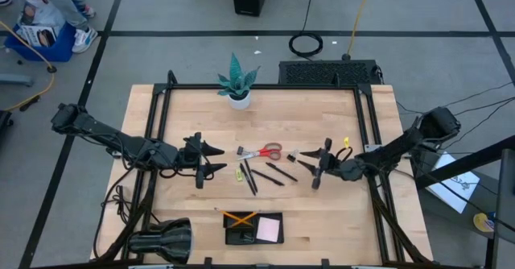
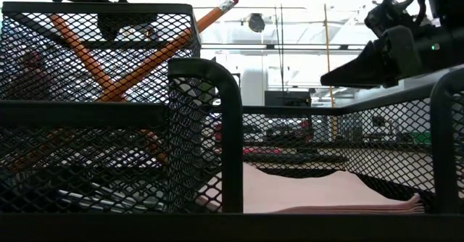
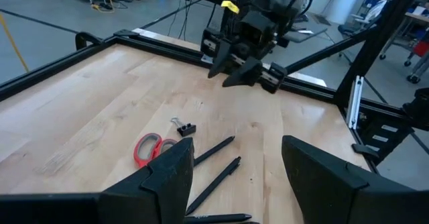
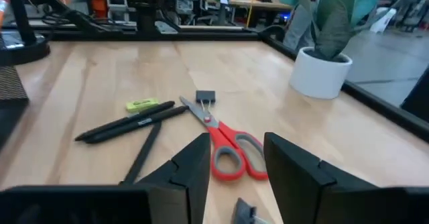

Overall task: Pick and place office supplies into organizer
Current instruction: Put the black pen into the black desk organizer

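both grippers — left (image 1: 211,161), right (image 1: 315,171) — hover spread apart, empty, flanking scissors (image 1: 262,152) and pens (image 1: 265,175).

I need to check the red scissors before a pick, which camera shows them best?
The right wrist view: the red-handled scissors lie whole and close, just ahead of that gripper's fingers. The high view shows them small, the left wrist view only the handles, the low view just a bit of red through the mesh.
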Robot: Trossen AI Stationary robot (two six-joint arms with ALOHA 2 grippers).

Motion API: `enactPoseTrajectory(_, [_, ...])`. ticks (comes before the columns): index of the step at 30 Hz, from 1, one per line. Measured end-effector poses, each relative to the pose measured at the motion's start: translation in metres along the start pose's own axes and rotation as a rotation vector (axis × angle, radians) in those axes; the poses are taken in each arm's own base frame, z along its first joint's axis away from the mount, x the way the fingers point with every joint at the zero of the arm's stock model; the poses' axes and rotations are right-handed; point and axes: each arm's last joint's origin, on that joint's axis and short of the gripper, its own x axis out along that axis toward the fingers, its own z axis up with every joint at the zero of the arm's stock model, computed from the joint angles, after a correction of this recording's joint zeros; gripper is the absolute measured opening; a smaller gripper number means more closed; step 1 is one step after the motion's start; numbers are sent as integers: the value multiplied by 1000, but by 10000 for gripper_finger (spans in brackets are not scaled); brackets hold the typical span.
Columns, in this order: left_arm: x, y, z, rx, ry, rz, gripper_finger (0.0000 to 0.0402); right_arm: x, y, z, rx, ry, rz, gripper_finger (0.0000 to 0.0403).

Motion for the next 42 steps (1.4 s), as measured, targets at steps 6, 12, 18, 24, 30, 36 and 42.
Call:
enactPoseTrajectory(6, [0, 0, 0, 0, 0, 0, 232, -3, 9, -10, 66, 68, 18, 130])
enactPoseTrajectory(12, [0, 0, -1, -8, 12, 4, 232, -1, 22, -28, 118, 112, -16, 130])
enactPoseTrajectory(18, [0, 0, -1, -14, 11, 4, 232, 14, 56, -34, 71, 133, 1, 130])
enactPoseTrajectory(24, [0, 0, -1, -15, 12, 4, 232, 21, 75, -40, -6, 115, -63, 130])
enactPoseTrajectory(30, [0, 1, -2, -15, 18, 5, 232, 20, 65, -54, 38, 151, -92, 130])
enactPoseTrajectory(36, [0, 1, -2, -14, 19, 6, 232, 20, 64, -55, 74, 152, -93, 130])
enactPoseTrajectory(42, [0, 1, -2, -14, 19, 6, 232, 26, 60, -56, 133, 194, -58, 130])
